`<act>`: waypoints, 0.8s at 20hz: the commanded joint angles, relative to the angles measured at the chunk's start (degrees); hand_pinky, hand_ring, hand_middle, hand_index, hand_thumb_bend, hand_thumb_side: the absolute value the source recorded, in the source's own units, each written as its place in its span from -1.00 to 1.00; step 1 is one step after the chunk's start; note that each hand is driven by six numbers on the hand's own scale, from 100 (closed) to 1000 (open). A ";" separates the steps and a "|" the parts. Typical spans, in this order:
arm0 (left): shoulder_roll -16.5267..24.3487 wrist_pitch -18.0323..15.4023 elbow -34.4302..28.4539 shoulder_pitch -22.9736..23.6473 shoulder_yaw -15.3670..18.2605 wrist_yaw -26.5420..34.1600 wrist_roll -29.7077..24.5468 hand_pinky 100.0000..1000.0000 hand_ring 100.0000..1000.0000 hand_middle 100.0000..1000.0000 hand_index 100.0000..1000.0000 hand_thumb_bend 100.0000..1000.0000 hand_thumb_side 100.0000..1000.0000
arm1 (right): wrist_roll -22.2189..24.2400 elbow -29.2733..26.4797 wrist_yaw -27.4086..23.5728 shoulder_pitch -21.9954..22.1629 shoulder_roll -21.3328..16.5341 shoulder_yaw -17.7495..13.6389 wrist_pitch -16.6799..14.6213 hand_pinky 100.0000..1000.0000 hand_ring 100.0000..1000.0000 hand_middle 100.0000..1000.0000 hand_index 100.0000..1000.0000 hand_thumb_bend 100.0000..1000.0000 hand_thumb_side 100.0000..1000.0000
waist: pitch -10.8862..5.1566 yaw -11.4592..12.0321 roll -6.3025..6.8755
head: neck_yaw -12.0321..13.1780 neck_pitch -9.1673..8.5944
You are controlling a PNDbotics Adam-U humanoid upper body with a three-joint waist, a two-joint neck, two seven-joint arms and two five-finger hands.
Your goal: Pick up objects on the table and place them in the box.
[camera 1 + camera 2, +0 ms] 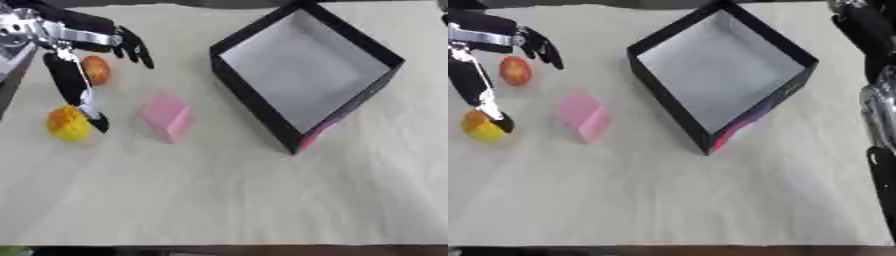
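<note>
My left hand (74, 50) hovers at the upper left with its fingers spread and straight, open and holding nothing. A red-orange round fruit (96, 70) lies between its fingers and thumb. The thumb tip reaches down beside a yellow-orange object (68, 123). A pink block (167, 116) lies to the right of them on the table. The black box (262, 107) with a grey inside stands tilted at the upper middle, nothing in it. My right arm (877, 60) shows along the right edge in the right eye view; its hand is at the upper right corner.
A pale cloth (227, 200) covers the table, with open surface across the whole near half. The table's front edge runs along the bottom of the view.
</note>
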 commanded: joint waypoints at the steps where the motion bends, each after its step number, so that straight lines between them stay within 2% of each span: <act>1: -1.02 -2.30 1.90 -1.63 0.38 -2.79 0.54 0.70 0.73 0.68 0.75 0.74 -0.88 | 0.28 -0.29 0.31 -0.97 -0.52 -0.03 -0.06 0.66 0.58 0.55 0.81 -0.58 -0.45 | -1.30 -0.15 0.61 | 0.47 -0.50; 7: -4.22 -5.46 5.94 -2.10 0.91 -7.93 2.34 0.71 0.74 0.69 0.79 0.80 -0.85 | 0.50 -0.30 0.41 -1.26 -0.22 0.19 0.05 0.67 0.58 0.55 0.81 -0.58 -0.44 | -0.74 -0.53 0.54 | 1.18 -0.90; 16: -7.79 -7.00 10.36 -2.43 1.28 -10.15 3.15 0.70 0.73 0.70 0.81 0.80 -0.80 | 0.66 -0.26 0.50 -1.65 0.25 0.38 0.19 0.67 0.58 0.55 0.81 -0.58 -0.43 | 0.01 -0.91 0.39 | 1.72 -1.34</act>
